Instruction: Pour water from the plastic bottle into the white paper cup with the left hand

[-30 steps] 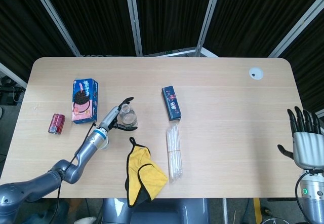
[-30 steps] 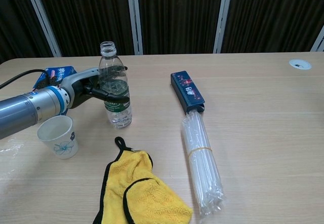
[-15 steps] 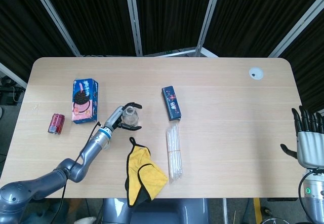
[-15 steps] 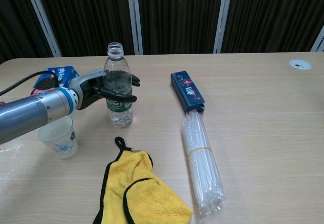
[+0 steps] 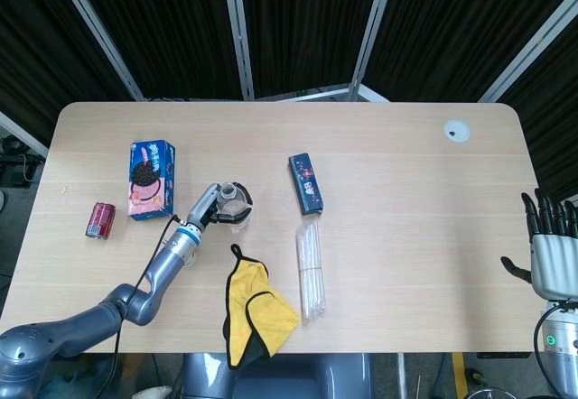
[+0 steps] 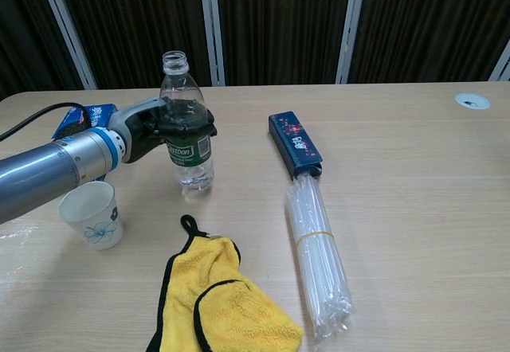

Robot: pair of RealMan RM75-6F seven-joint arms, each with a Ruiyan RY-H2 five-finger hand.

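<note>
The clear plastic bottle (image 6: 194, 173), uncapped and with a green label, is held upright just above the left middle of the table; from the head view I look down on its mouth (image 5: 233, 195). My left hand (image 6: 159, 126) wraps its fingers around the bottle's upper body and grips it, shown too in the head view (image 5: 209, 206). The white paper cup (image 6: 89, 213) with a blue flower print stands upright in front of my left forearm, apart from the bottle. My right hand (image 5: 549, 255) hangs off the table's right edge, fingers spread, holding nothing.
A yellow cloth (image 6: 219, 300) lies just in front of the bottle. A dark blue box (image 6: 295, 143) and a bundle of clear straws (image 6: 319, 256) lie to its right. A blue snack box (image 5: 150, 178) and a red can (image 5: 100, 219) sit at the left.
My left hand's fingers closed around the bottle, which now sits slightly higher and nearer the table's middle. The right hand stayed at about the same height at the edge.
</note>
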